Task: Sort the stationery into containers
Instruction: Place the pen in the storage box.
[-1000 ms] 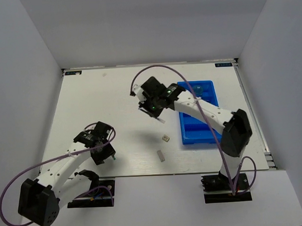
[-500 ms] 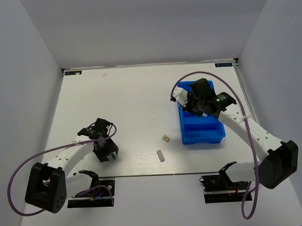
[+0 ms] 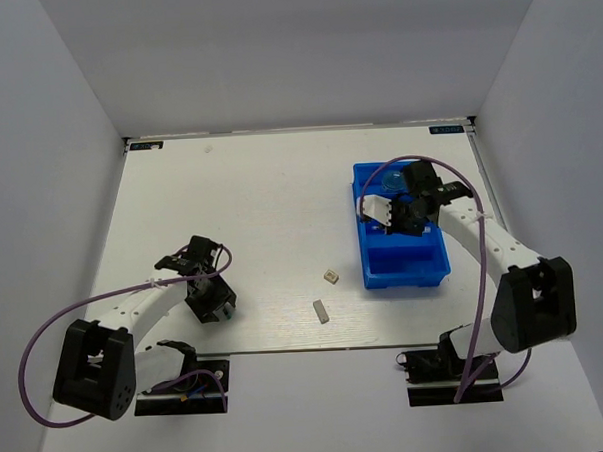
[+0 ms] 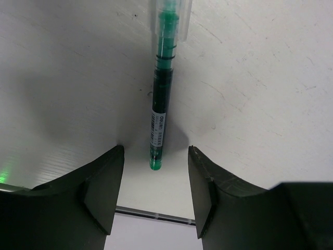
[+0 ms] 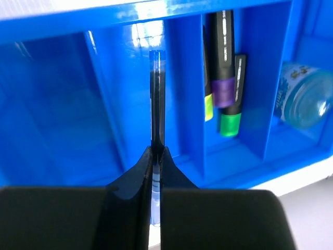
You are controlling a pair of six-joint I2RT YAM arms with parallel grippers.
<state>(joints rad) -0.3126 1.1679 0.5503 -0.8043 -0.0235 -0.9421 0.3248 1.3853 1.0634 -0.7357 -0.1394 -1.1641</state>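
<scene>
Right gripper (image 5: 157, 152) pinches a dark pen (image 5: 156, 94) over the tray (image 5: 62, 109). Left gripper (image 4: 155, 156) stands part open; its jaws flank a green pen (image 4: 162, 99) on the table (image 4: 260, 78).

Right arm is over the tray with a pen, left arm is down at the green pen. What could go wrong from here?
1. The right gripper pinches the thin pen near its middle, and on release it may tip and land across a divider of the blue tray.
2. The left gripper, open, straddles only the tip of the green pen, close to the table edge. A shallow grip could slip or flick it off.
</scene>
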